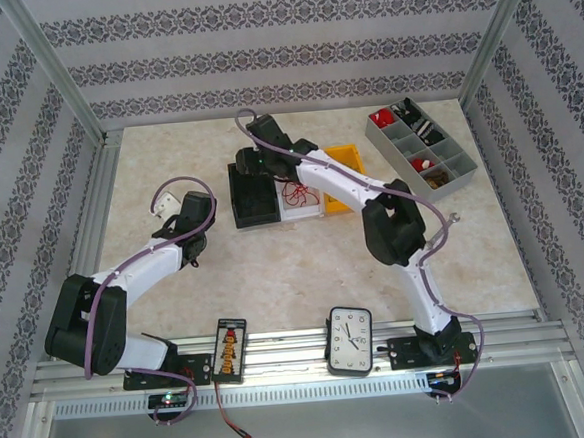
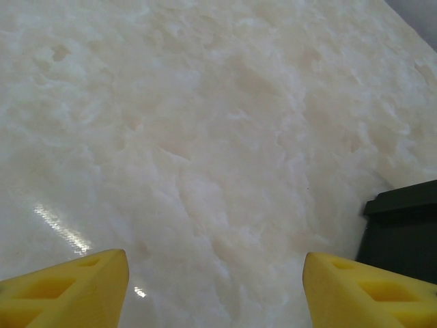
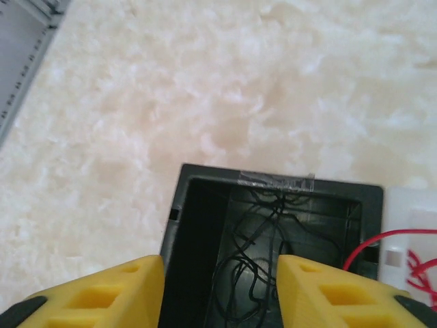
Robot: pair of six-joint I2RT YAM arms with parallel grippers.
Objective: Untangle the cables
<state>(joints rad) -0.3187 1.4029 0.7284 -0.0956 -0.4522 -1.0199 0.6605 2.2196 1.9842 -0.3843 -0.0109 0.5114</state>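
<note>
Thin black cables (image 3: 246,267) lie in a loose bunch inside a black bin (image 3: 205,179). My right gripper (image 3: 220,273) hangs open just above them, with nothing between its yellow fingers. Red cables (image 3: 418,277) lie in the white bin (image 3: 403,205) beside it, one red strand arching over the shared edge. From above, the right gripper (image 1: 251,174) sits over the black bin (image 1: 256,211), with the red cables (image 1: 292,192) to its right. My left gripper (image 2: 215,273) is open over bare table, holding nothing; it is at mid-left (image 1: 168,206) in the top view.
A yellow bin (image 1: 340,160) stands right of the white bin (image 1: 301,206). A grey compartment tray (image 1: 437,139) with small parts is at the back right. A clock (image 1: 351,340) and a small black board (image 1: 229,349) rest on the front rail.
</note>
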